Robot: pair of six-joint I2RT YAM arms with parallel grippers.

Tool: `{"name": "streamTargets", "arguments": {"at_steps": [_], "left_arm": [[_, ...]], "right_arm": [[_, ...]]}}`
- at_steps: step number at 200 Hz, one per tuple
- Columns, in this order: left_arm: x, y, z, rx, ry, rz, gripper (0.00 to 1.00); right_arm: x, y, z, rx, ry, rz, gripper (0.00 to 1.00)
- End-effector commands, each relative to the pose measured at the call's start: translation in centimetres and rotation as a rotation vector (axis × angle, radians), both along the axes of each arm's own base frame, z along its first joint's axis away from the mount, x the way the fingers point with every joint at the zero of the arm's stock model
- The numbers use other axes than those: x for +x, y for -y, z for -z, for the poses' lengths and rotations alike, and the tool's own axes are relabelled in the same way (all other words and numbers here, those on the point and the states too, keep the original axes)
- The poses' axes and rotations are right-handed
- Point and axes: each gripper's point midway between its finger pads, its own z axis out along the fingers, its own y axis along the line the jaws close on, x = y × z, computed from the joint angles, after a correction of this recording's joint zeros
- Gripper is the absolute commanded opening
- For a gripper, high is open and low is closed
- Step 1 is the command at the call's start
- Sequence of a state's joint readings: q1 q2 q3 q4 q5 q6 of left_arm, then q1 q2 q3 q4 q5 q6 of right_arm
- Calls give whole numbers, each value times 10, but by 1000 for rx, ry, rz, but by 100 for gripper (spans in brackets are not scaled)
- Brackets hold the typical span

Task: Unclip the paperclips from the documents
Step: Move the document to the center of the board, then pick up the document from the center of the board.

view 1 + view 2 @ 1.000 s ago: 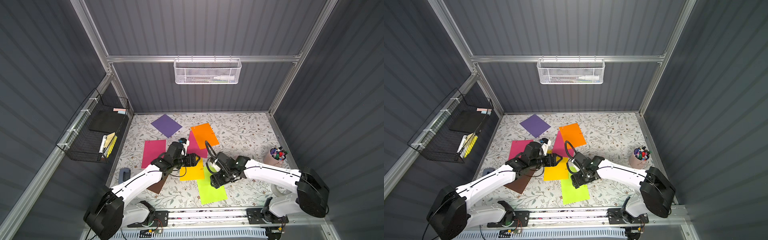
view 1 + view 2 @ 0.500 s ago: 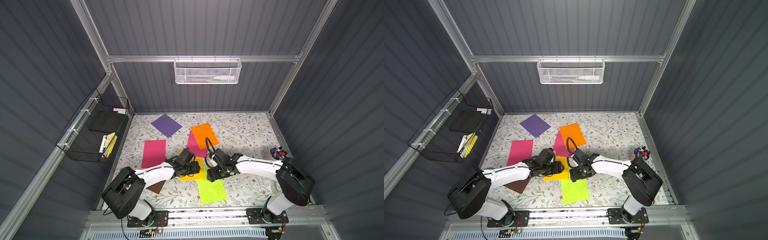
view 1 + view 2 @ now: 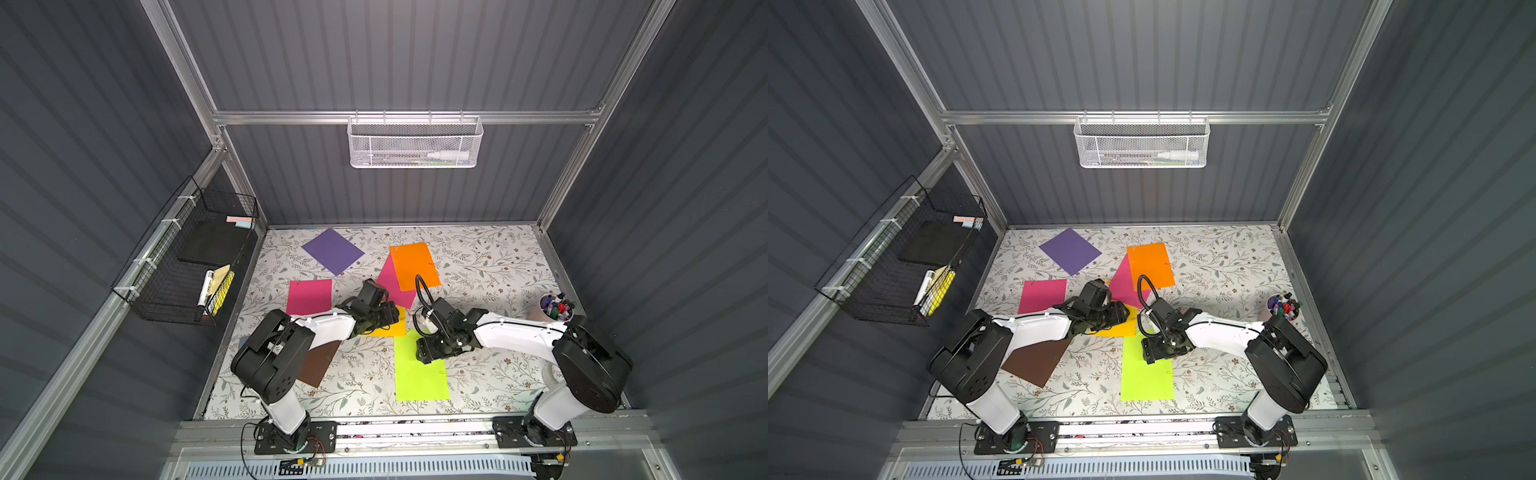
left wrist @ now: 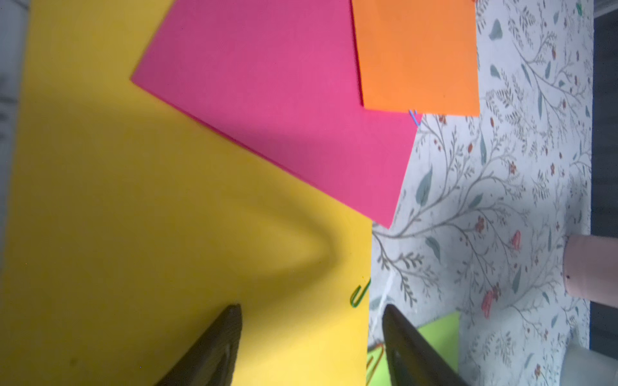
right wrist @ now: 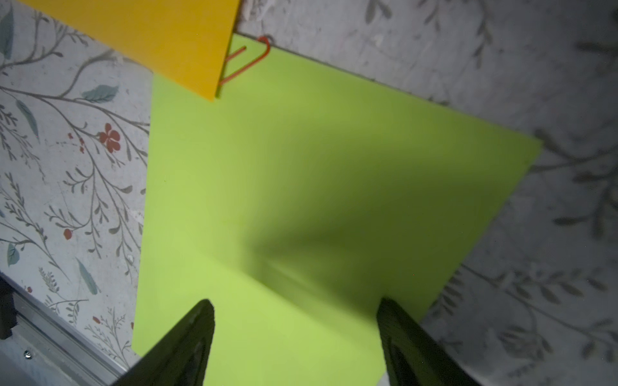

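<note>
Left jaws stand wide and empty over the yellow sheet (image 4: 167, 234); a green clip (image 4: 358, 295) sits on its edge just ahead. Right jaws, likewise wide and empty, are over the lime sheet (image 5: 301, 167), whose orange clip (image 5: 247, 66) grips the far corner, partly under yellow. A pink sheet (image 4: 284, 100) overlaps yellow; the orange sheet (image 4: 418, 56) overlaps pink on the floral surface (image 4: 485, 200).

A robotics lab test booth: dark grey ribbed wall panels (image 3: 395, 54) in a bare aluminium frame (image 3: 291, 117), two white-and-black robot arms (image 3: 328, 328) bolted to a metal rail (image 3: 415, 436) — dressed up with a floral-print tabletop (image 3: 490, 266) and a white mesh basket (image 3: 415, 145).
</note>
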State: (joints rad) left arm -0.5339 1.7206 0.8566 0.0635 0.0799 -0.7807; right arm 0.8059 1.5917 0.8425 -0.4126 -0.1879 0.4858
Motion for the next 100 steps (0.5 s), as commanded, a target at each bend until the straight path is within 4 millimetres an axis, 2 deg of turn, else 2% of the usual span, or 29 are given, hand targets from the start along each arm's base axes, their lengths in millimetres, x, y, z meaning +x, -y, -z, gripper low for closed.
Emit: {"name": "streamTargets", "arguments": {"at_steps": [1,25,32,54,69,79,90,100], "left_arm": [[-5,-36,44,164,-111,-29,71],[8,-40,39,196,-95,-34,72],[16,-41,29,205,-58,-44,74],[7,-25,-8,205,15,48,79],[-10,-9,-33,183,53,109,82],[-29,9,-46,149,67,175,82],[-56,28,-49,105,46,248,80],[-83,41,-39,65,-12,314,78]], "right_arm": [[-30,26,20,-91,-118,-14,80],[-26,26,8,-85,-88,-24,80],[-23,25,1,-77,-68,-21,81],[-7,20,-32,-9,-5,21,82],[2,23,-48,21,15,63,83],[5,28,-53,23,13,91,83],[6,34,-52,22,-12,129,83],[5,39,-47,14,-45,151,83]]}}
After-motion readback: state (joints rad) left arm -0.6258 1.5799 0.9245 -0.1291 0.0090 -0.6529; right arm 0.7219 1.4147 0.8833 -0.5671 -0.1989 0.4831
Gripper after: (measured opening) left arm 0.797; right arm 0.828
